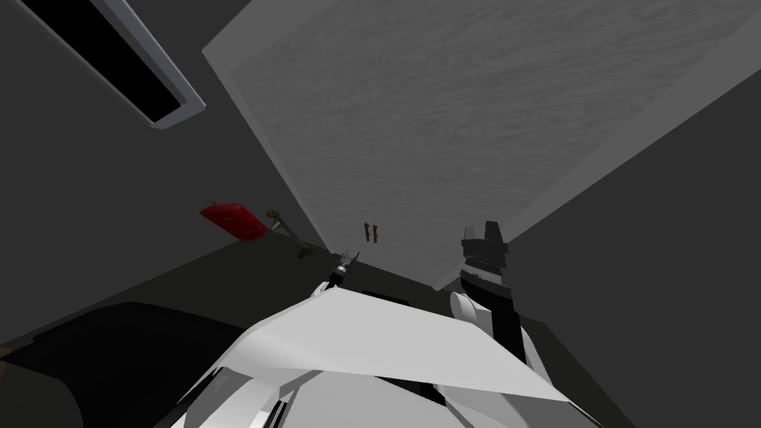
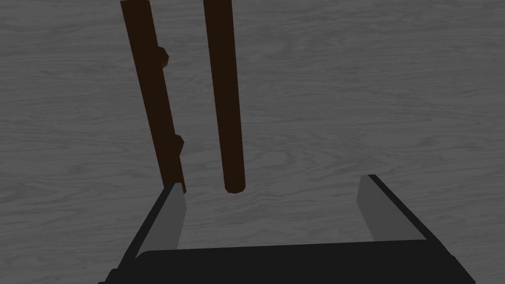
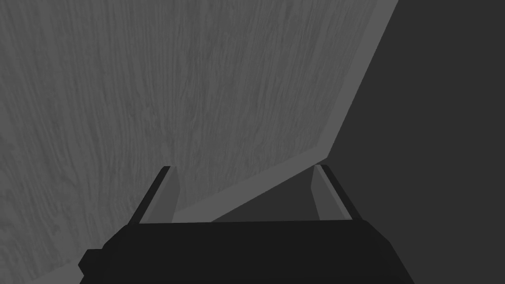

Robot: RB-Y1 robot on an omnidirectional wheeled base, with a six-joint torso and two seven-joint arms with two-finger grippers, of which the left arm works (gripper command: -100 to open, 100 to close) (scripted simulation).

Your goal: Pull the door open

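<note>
A grey wood-grained door (image 1: 475, 111) fills the upper middle of the head view. Its dark brown handle (image 1: 371, 232) is a small pair of bars low on the panel. In the left wrist view the two handle bars hang close ahead against the door (image 2: 370, 98). My left gripper (image 2: 271, 195) is open just short of the handle, whose bar ends sit nearer its one finger (image 2: 170, 217). In the head view my left gripper (image 1: 349, 260) sits just below the handle. My right gripper (image 3: 244, 190) is open, near the door's edge (image 3: 276, 180); in the head view it (image 1: 487, 238) is raised at the right.
A red flat object (image 1: 232, 221) and a small brass-coloured stand (image 1: 286, 227) sit at the wall's foot left of the door. A light-framed opening (image 1: 126, 67) showing a black area is at the upper left. Dark wall (image 1: 654, 245) flanks the door on the right.
</note>
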